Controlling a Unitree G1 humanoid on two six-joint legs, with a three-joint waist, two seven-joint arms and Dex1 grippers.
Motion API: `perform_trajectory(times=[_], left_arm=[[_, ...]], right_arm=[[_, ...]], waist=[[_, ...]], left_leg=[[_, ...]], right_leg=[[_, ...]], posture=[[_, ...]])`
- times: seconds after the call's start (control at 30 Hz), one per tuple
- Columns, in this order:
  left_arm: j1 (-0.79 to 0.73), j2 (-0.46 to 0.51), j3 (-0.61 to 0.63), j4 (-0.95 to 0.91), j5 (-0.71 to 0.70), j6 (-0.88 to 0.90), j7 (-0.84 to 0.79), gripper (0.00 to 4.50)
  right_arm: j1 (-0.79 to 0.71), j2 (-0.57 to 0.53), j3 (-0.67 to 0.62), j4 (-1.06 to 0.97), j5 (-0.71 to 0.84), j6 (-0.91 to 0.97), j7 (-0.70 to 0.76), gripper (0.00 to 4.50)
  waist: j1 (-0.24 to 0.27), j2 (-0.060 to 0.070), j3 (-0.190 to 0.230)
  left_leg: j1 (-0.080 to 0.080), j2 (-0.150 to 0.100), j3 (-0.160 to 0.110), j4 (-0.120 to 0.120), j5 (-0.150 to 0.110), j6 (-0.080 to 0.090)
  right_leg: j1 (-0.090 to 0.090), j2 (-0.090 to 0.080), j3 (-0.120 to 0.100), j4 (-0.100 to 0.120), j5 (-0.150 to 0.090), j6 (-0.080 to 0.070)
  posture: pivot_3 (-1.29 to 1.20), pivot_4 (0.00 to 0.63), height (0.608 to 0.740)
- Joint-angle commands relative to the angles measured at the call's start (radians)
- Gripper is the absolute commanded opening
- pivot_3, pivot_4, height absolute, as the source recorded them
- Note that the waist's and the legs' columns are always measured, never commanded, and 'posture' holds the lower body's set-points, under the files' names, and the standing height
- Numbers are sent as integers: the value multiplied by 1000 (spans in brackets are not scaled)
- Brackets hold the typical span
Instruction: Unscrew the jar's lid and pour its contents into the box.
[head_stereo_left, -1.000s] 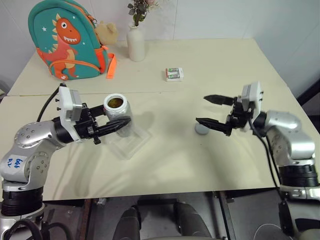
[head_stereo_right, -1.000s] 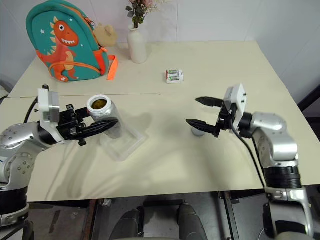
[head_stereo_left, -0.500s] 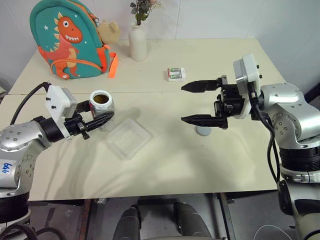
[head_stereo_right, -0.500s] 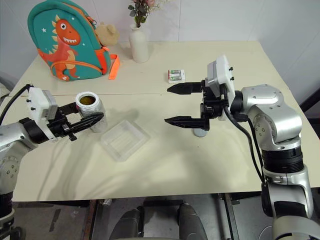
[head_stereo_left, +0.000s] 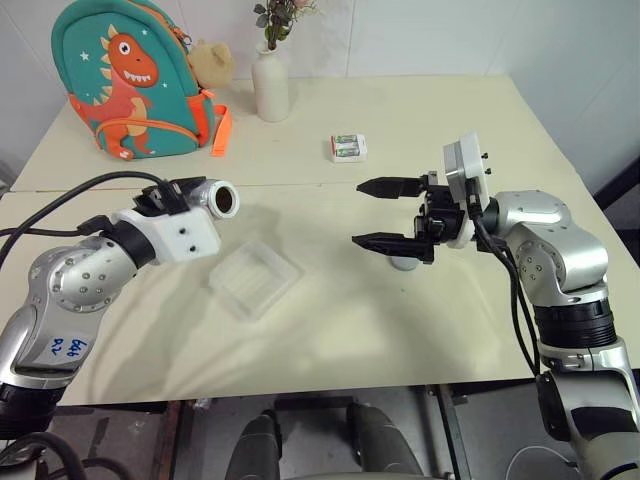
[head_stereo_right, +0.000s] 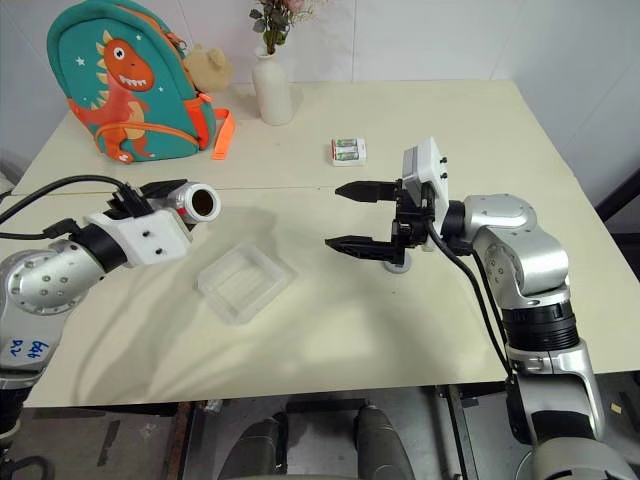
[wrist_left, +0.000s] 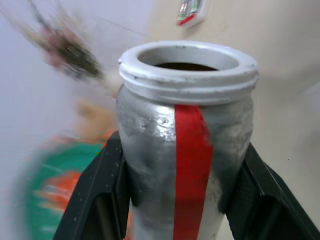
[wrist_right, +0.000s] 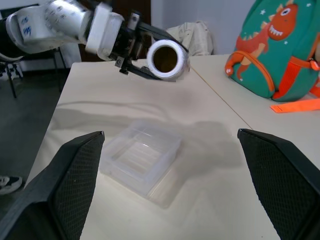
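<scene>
Left gripper (head_stereo_right: 170, 200): we see it clamped on the jar (head_stereo_left: 212, 198), tipped level, above the table's left side.
Box (head_stereo_left: 255, 278): just beside, lower.
Right gripper (head_stereo_left: 385, 213): spread wide, over the lid (head_stereo_left: 404, 263).

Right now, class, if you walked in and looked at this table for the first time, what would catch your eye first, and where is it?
The left gripper holds the open jar tipped on its side above the table, mouth toward the clear box below and beside it. Opposite, the right gripper hangs wide open over the lid lying on the table. At the back left stands a teal dinosaur backpack.
</scene>
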Motion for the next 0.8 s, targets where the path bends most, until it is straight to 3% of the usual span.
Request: perform_trajectory(times=[0.03,0.2,0.3,0.6,0.8], left_arm=[[45,79,-9,32,304,-223,232,1999],[64,128,-9,77,688,-270,587,1999],[47,135,-44,98,837,-264,715,1999],[-31,138,-122,137,998,-268,765,1999],[-41,136,-132,120,989,-299,741,1999]], right_arm=[[4,16,-22,-4,-2,-25,-21,4493],[13,47,-22,9,-8,-32,-53,4493],[20,67,-22,5,-6,-31,-72,4493],[19,120,-20,25,-9,-44,-100,4493],[29,141,-20,24,-5,-54,-113,4493]], waist=[[0,0,0],[2,0,0],[1,0,0],[0,0,0],[1,0,0]], left_leg=[[0,0,1,0,0,0],[0,0,3,0,-1,1],[0,-1,4,0,-1,1],[0,0,5,0,-1,1],[0,0,5,0,0,1]], right_leg=[[0,0,0,0,0,0],[-1,-2,0,0,0,0],[-1,-3,0,1,0,1],[-1,-3,0,3,1,1],[-1,-2,0,4,1,1]], posture=[[0,150,740],[0,150,740],[0,150,740],[0,150,740],[0,150,740]])
